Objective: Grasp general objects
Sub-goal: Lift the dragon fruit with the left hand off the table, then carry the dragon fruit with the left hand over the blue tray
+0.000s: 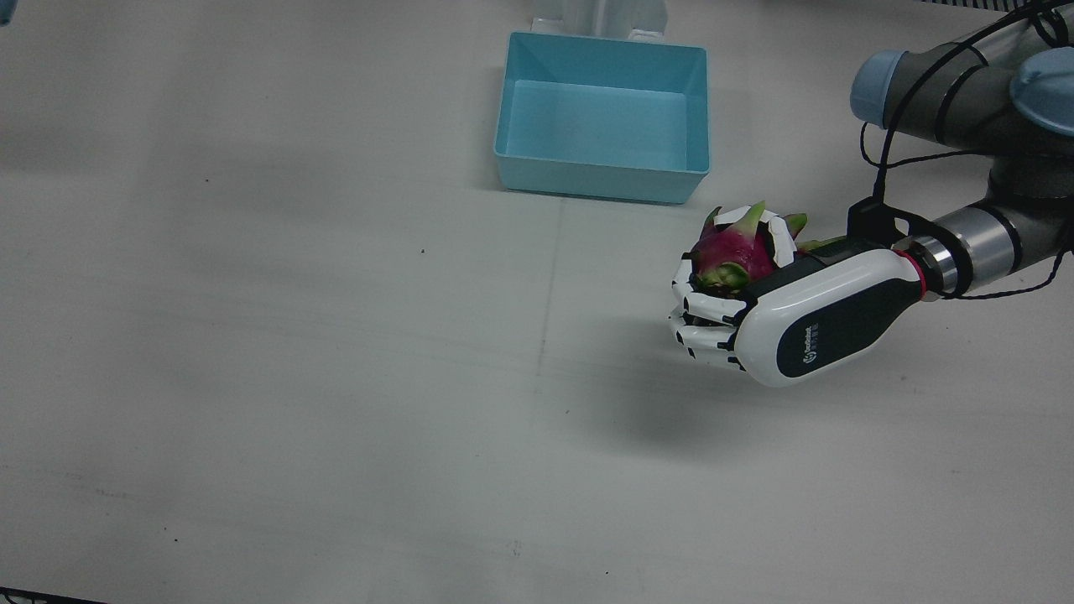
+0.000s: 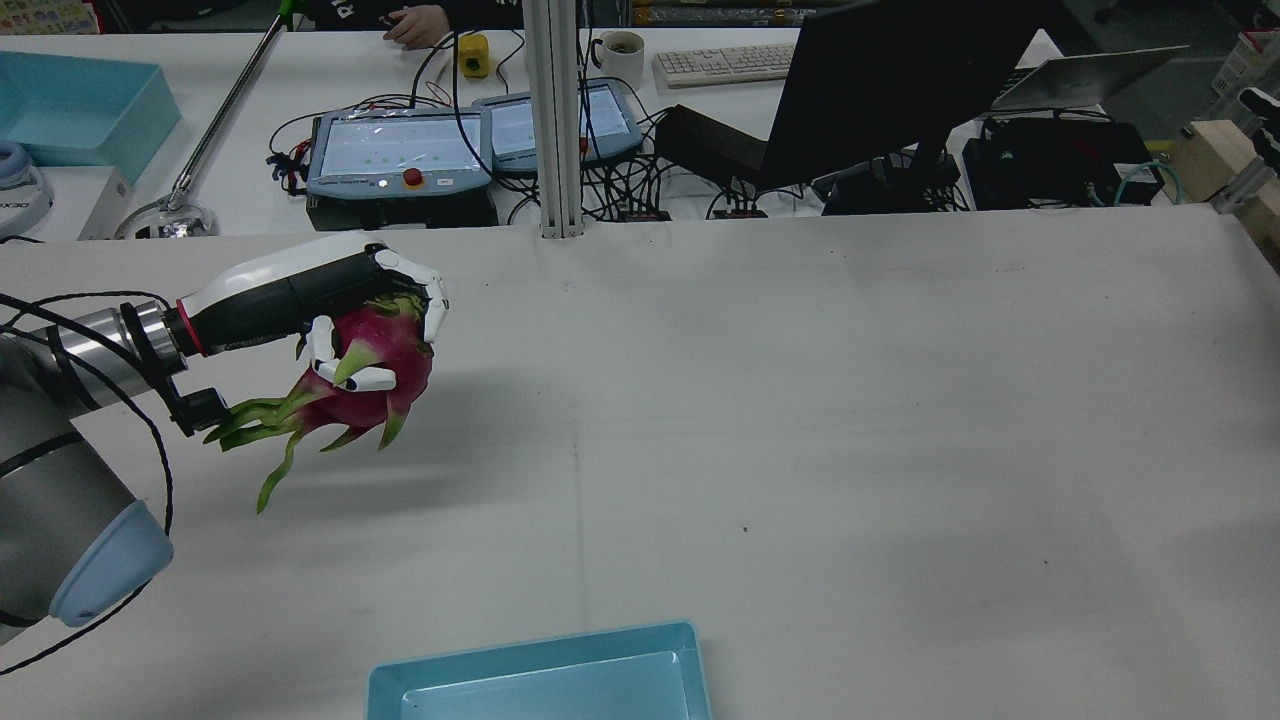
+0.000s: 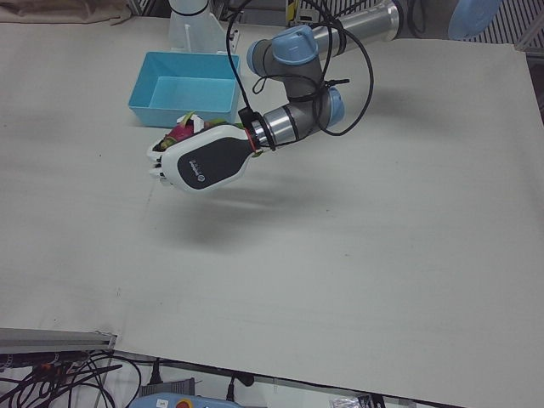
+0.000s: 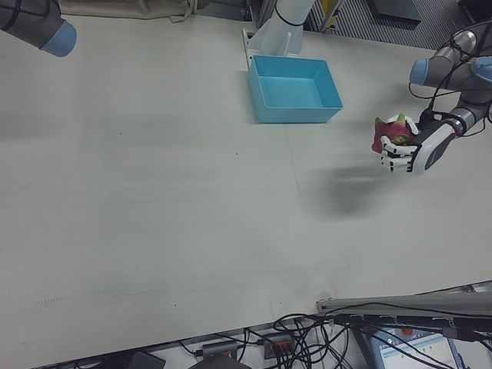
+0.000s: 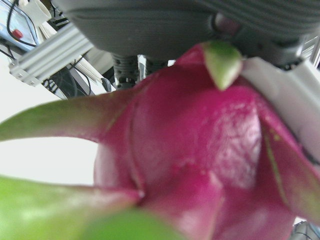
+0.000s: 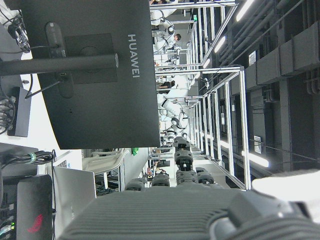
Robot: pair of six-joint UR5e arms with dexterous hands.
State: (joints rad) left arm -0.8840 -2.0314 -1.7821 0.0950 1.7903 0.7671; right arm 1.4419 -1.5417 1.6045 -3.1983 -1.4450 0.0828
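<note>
My left hand (image 1: 805,323) is shut on a pink dragon fruit (image 1: 738,252) with green scales and holds it above the table, its shadow on the table below it. The rear view shows the hand (image 2: 300,290) wrapped over the fruit (image 2: 375,375), whose green tips hang down. Both also show in the left-front view, hand (image 3: 200,161) and fruit (image 3: 181,132), and in the right-front view, hand (image 4: 411,150) and fruit (image 4: 387,132). The fruit (image 5: 200,150) fills the left hand view. A grey part of my right hand (image 6: 165,215) shows; its fingertips show past it.
An empty light blue bin (image 1: 600,180) stands at the robot's side of the table, a short way from the held fruit; it also shows in the rear view (image 2: 540,650). Monitors, cables and control panels lie beyond the table's far edge.
</note>
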